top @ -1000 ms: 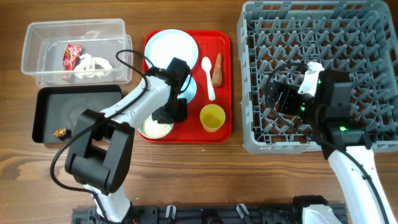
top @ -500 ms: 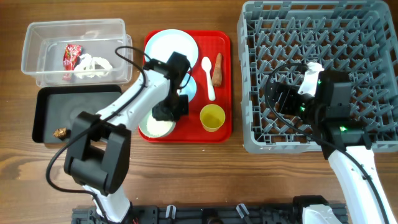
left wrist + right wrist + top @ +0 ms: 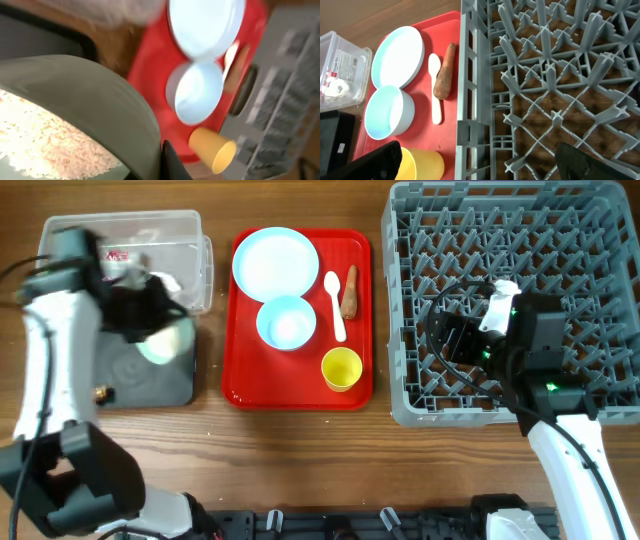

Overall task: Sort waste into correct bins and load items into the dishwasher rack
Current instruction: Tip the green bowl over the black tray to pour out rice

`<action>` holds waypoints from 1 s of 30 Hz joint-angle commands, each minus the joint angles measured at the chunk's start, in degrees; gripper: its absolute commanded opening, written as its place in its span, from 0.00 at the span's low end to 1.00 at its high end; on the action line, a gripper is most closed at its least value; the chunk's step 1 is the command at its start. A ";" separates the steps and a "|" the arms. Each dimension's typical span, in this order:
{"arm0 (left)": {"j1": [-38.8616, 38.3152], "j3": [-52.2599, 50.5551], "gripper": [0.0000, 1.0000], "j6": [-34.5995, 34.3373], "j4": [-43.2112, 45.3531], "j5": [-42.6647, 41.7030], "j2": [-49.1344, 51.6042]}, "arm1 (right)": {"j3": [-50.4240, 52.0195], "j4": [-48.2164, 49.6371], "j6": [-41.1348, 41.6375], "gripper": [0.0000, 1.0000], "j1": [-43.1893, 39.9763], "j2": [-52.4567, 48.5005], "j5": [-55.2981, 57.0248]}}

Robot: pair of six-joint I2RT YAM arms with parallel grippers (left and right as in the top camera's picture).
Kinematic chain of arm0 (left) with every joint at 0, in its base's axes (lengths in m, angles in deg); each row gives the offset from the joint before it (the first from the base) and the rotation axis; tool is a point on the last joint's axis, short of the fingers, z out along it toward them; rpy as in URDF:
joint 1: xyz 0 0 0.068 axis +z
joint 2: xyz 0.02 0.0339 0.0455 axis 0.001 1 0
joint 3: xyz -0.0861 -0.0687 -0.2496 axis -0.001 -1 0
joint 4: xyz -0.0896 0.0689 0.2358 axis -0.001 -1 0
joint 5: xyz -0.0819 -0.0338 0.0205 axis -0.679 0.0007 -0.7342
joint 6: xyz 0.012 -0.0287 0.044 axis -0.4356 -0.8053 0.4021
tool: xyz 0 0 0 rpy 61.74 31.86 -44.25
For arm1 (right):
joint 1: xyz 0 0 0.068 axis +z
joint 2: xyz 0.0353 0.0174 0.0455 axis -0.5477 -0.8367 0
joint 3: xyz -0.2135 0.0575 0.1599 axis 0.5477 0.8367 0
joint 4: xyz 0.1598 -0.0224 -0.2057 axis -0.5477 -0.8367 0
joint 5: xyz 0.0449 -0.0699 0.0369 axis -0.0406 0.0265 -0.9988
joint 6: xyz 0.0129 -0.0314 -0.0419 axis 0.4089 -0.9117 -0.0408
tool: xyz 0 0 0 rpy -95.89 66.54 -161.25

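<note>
My left claw [image 3: 140,323] is at the upper left of the top view. It is clamped on the rim of the rice bowl [image 3: 168,340]. The bowl hangs over the black tray [image 3: 150,385], and the white rice [image 3: 45,135] is inside it. I think this step is tipping the rice out.

My right claw [image 3: 477,162] hovers over the grey rack [image 3: 600,240] at the right. Its fingers are spread wide and it holds nothing.

Some of the job looks done. The red wrapper [image 3: 118,255] and the crumpled paper [image 3: 337,90] lie in the clear tub [image 3: 203,270] at the top left. The small dark lump [image 3: 98,393] sits in the lower left corner of the black tray.

A lot is left. The carrot stick [image 3: 349,292] lies on the red tray [image 3: 300,392] in the middle, just beside the white spoon [image 3: 335,305]. The blue plate [image 3: 275,262], the blue bowl [image 3: 287,321] and the yellow cup [image 3: 341,368] wait there too. The rack has no dishes in it that I can see, so I guess we are less than halfway.

The counter [image 3: 300,470] is brown wood with long boards. Everything sits flat on it. I cannot see any of the room past the counter.
</note>
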 commanded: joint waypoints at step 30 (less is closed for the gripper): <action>32.83 -4.15 0.04 -2.47 2.82 -58.51 20.17 | -1.11 1.60 0.28 1.00 -0.02 -0.42 -0.72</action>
